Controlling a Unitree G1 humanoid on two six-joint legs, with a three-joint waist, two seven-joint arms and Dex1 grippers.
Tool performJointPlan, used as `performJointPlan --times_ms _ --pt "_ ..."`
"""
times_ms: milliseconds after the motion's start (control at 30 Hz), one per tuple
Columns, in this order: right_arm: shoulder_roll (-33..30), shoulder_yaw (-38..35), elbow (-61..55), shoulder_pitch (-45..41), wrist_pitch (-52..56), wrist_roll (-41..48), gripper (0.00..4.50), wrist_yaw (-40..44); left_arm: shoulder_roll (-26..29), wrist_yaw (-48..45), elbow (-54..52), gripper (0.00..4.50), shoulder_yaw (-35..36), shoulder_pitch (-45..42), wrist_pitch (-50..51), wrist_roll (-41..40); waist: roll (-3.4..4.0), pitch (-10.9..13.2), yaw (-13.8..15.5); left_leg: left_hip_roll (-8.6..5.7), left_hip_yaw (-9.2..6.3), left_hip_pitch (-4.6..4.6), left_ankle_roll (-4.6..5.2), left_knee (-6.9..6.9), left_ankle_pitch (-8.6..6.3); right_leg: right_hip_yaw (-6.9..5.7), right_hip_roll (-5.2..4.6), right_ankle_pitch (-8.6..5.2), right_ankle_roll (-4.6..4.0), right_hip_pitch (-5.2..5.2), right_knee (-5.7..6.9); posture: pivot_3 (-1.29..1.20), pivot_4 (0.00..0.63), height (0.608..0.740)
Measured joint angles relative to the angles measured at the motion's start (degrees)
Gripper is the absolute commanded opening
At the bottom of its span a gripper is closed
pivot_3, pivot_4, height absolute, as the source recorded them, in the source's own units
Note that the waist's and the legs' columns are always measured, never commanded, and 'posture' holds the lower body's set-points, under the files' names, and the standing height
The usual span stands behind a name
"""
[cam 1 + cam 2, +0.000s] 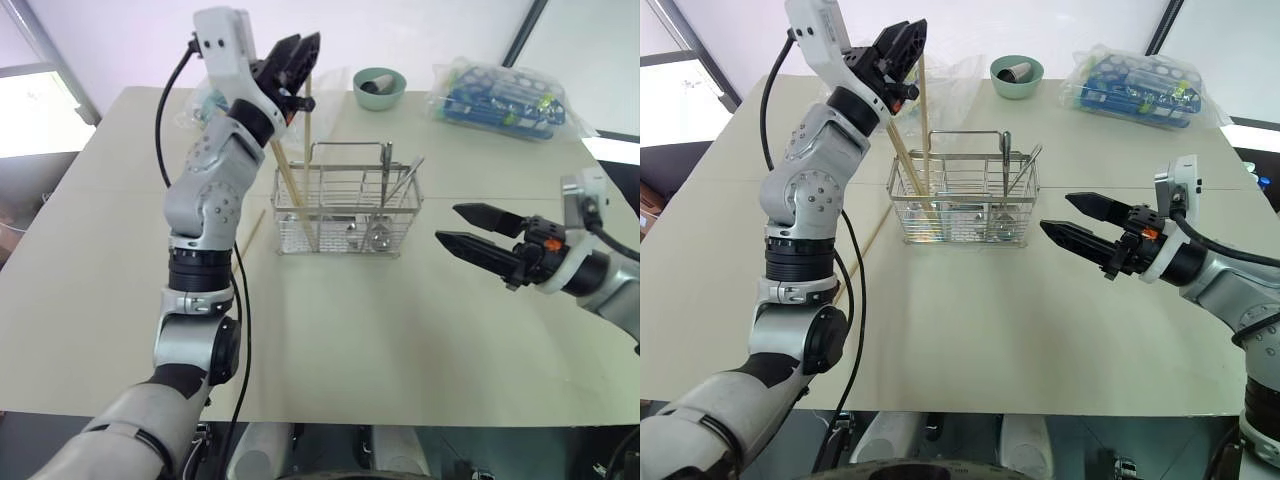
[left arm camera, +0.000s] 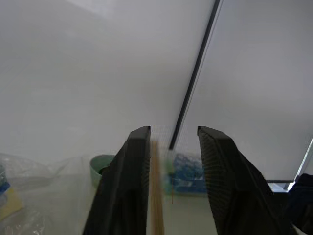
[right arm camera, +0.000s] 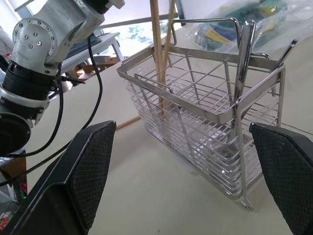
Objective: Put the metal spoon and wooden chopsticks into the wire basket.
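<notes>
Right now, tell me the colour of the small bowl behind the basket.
Pale green bowl, clearest in the right eye view.

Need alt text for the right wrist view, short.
A wire basket stands on a beige table, framed by the right end effector's open fingers. Metal utensils stand at one end of it and wooden chopsticks at the other; another stick lies on the table behind.
</notes>
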Motion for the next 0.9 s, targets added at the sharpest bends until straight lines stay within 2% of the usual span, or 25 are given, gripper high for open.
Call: performJointPlan --times_ms 100,233,367,400,500,567,767,900 --pt "0.0 0.1 0.1 -0.1 0.0 0.0 4.50 0.0 0.3 0.2 -2.1 4.47 0.2 0.0 0.2 -0.2 0.00 0.0 0.0 -0.01 0.00 0.00 0.01 0.00 0.00 0.00 -0.01 0.00 0.00 0.02 -0.01 0.00 0.150 0.697" --pt "0.0 0.4 0.6 -1.2 0.0 -0.1 4.50 0.2 3.8 3.9 -3.5 4.47 5.2 -1.8 4.7 -3.9 0.01 0.0 -0.3 0.04 0.00 0.01 0.01 -0.01 0.00 0.00 0.05 0.00 0.00 -0.03 0.02 0.00 0.150 0.697" --pt "0.0 0.8 1.9 -1.7 -0.1 -0.4 4.50 0.7 11.5 8.5 -1.2 4.47 11.2 -6.5 8.8 -4.8 0.02 0.0 -0.2 0.07 0.00 0.05 0.01 -0.02 0.00 0.01 0.19 0.00 0.00 -0.02 0.04 0.00 0.150 0.697" --pt "0.0 1.1 2.1 -1.9 -0.1 -0.6 4.50 1.0 16.0 9.3 0.8 4.47 10.6 -6.9 10.6 -2.4 0.02 0.0 -0.2 0.06 0.01 0.07 0.01 -0.02 0.00 0.02 0.23 0.00 0.00 -0.02 0.05 0.00 0.150 0.697" --pt "0.0 1.7 2.8 -2.1 -0.4 -1.0 4.50 1.5 24.9 10.1 6.4 4.47 5.9 -6.4 17.6 4.9 0.04 0.0 -0.1 0.04 0.02 0.11 0.00 -0.01 0.00 0.06 0.25 0.00 0.00 0.00 0.11 0.00 0.150 0.697" --pt "0.0 2.7 3.0 -2.6 -0.6 -1.4 4.50 1.9 27.2 9.1 8.4 4.47 3.0 -4.4 23.4 7.1 0.05 0.0 0.2 0.01 -0.01 0.11 0.00 0.00 0.00 0.07 0.24 0.00 0.00 0.01 0.09 0.00 0.150 0.697" --pt "0.0 3.7 4.1 -3.9 -0.9 -2.5 4.50 2.6 26.5 3.6 9.0 4.47 -7.5 3.1 37.0 9.2 -0.01 0.0 0.0 0.00 -0.05 -0.03 -0.12 -0.03 -0.07 0.07 0.15 0.00 0.00 -0.10 0.05 0.00 0.150 0.697" --pt "0.0 3.8 4.4 -4.0 -0.9 -2.6 4.50 2.7 24.0 0.8 6.1 4.47 -9.7 5.3 40.0 9.2 0.00 0.0 -0.1 0.06 -0.05 -0.04 -0.16 -0.10 -0.06 0.09 0.06 0.00 -0.02 -0.16 0.10 0.00 0.150 0.697"
